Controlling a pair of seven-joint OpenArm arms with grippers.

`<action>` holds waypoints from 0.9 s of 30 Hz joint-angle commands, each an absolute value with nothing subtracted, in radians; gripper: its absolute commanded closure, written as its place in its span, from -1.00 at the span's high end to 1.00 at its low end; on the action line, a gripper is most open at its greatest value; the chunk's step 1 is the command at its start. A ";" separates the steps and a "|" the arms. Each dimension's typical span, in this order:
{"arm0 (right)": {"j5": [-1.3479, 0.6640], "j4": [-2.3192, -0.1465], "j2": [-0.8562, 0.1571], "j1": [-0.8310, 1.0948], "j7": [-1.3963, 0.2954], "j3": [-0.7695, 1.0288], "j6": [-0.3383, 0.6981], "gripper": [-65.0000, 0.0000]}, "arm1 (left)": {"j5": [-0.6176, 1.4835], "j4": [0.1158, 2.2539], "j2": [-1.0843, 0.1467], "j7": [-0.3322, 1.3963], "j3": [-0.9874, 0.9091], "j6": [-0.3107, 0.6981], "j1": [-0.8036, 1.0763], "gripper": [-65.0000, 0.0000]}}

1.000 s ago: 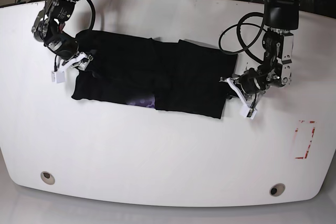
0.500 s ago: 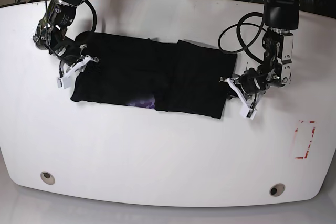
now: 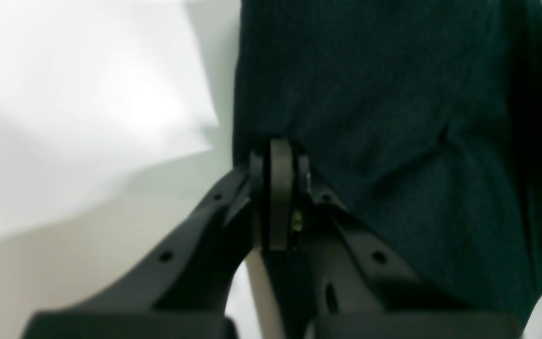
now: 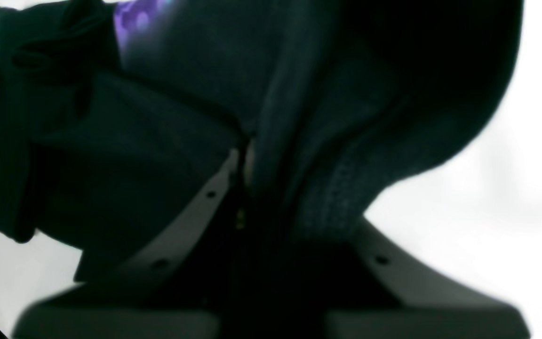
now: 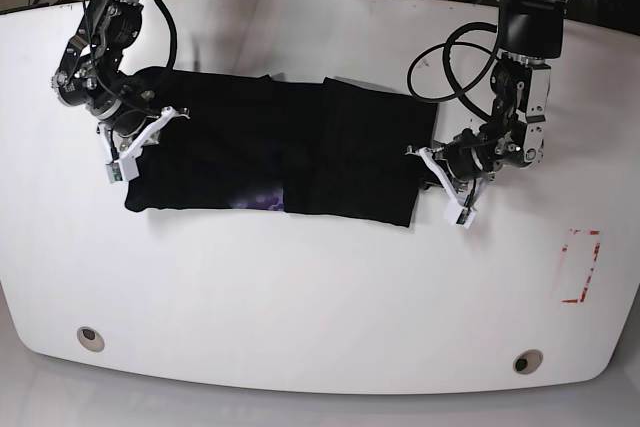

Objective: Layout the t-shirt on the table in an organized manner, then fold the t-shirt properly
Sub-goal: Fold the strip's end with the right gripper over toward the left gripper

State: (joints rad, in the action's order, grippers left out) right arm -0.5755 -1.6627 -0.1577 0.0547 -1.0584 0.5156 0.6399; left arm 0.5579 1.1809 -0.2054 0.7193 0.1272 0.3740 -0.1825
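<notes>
The black t-shirt (image 5: 300, 147) lies as a long folded strip across the white table (image 5: 320, 297), with a bit of its purple patch (image 5: 262, 199) showing at the front edge. My right gripper (image 5: 140, 142) is shut on the strip's left end. In the right wrist view the cloth (image 4: 167, 155) bunches between the jaws, and the gripper (image 4: 245, 162) pinches it. My left gripper (image 5: 437, 179) is shut on the strip's right end. In the left wrist view the gripper (image 3: 275, 155) pinches the cloth's edge (image 3: 393, 117). The flaming face graphic is hidden.
A red dashed rectangle (image 5: 580, 267) marks the table at the right. Two metal grommets (image 5: 90, 337) (image 5: 527, 361) sit near the front edge. A black cable loop (image 5: 450, 57) hangs by the left arm. Floor and cables lie beyond the table's far edge.
My left gripper has moved toward the base view's left, and the whole t-shirt strip has slid left with it. The right gripper has shut on the cloth.
</notes>
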 commanded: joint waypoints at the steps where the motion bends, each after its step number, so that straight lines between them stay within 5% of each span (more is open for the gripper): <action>1: -0.595 -1.735 -0.165 0.059 -1.040 0.493 0.618 -1.00 | 0.506 1.176 -0.185 0.786 0.136 0.355 -0.177 -1.00; 12: -0.598 -1.931 -0.165 0.068 -1.040 0.311 0.476 -1.00 | 0.506 1.176 -0.111 0.789 0.139 0.251 -0.177 -1.00; 27: -0.570 -1.933 -0.166 -0.028 -1.040 0.050 0.441 -1.00 | 0.506 1.176 -0.059 0.791 0.139 0.249 -0.179 -1.00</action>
State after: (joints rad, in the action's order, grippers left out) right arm -0.5686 -1.9160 -0.1608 -0.0002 -1.0595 0.0620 0.4412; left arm 0.5434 1.1816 -0.0597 0.7269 0.1322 0.2646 -0.1802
